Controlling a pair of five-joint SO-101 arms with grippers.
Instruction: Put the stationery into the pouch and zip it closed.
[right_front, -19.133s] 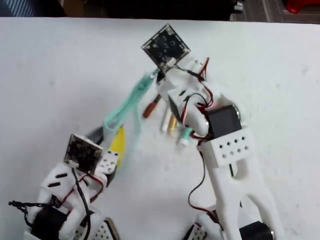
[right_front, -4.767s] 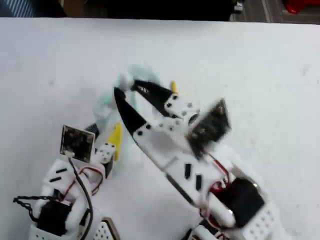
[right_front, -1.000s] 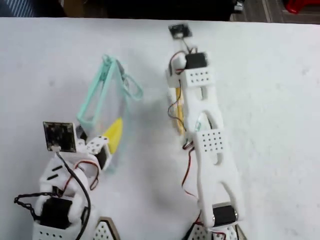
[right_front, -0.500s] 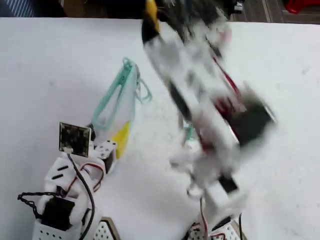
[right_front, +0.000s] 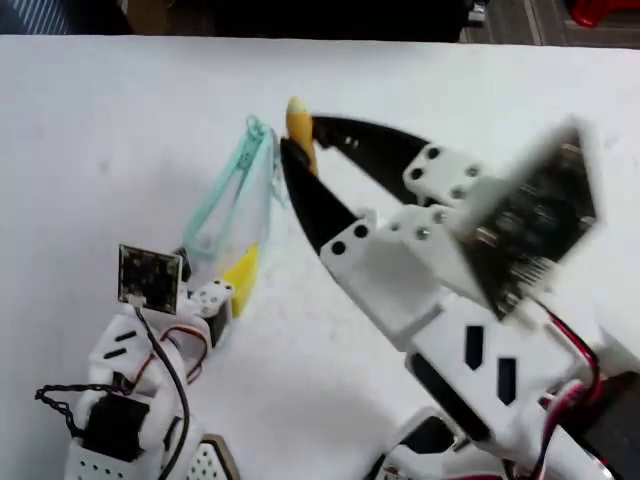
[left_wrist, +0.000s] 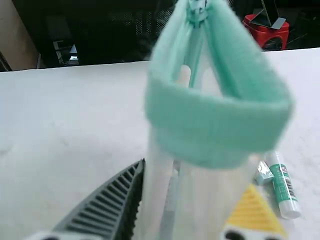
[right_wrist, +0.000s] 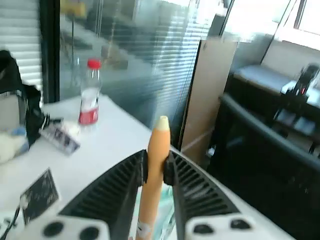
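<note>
Found the left pincer (right_front: 212, 268) clenched on the near end of the pouch (right_front: 235, 195), propping it up off the bench (right_front: 120, 130). Confirmed from the left wrist view: grey and yellow jaws pressed against either side of the clear wall, with the teal-edged mouth gaping above them. Found the right pincer (right_front: 300, 137) clamped on an orange pen (right_front: 297, 118), raised over the bench and seen beside the pouch's far end from above. Unable to tell whether pen and pouch touch. Logged a white-and-green tube (left_wrist: 280, 182) lying on the bench near the pouch.
</note>
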